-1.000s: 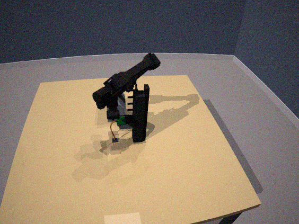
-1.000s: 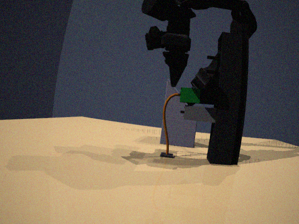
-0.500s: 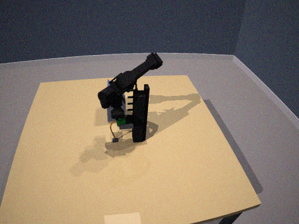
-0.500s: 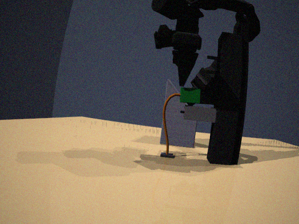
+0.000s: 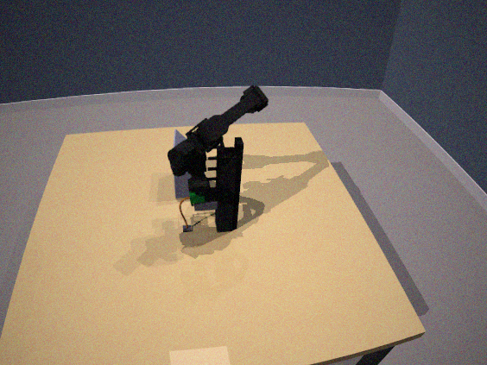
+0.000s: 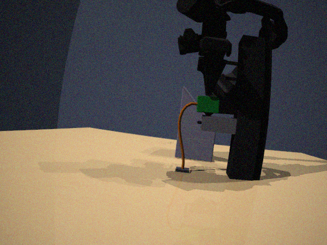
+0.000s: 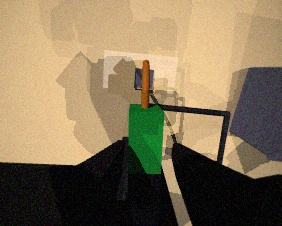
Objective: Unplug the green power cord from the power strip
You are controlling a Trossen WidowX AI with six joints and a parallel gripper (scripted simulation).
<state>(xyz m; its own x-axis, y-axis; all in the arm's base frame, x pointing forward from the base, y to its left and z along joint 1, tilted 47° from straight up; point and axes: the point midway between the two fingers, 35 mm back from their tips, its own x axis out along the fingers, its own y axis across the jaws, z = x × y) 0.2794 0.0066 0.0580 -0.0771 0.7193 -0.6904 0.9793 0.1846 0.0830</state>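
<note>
The green plug sits high off the table against the side of the tall black upright strip. How far it sits in the socket is hidden. Its orange cord arches away and down to a small dark block on the table. My gripper points down at the plug and is partly open. In the wrist view the fingers are on either side of the plug, the left close to its side, with a gap at the right.
A blue-grey panel stands behind the plug in the exterior view. A grey box juts from the strip just below the plug. A thin dark line runs from the small block toward the strip.
</note>
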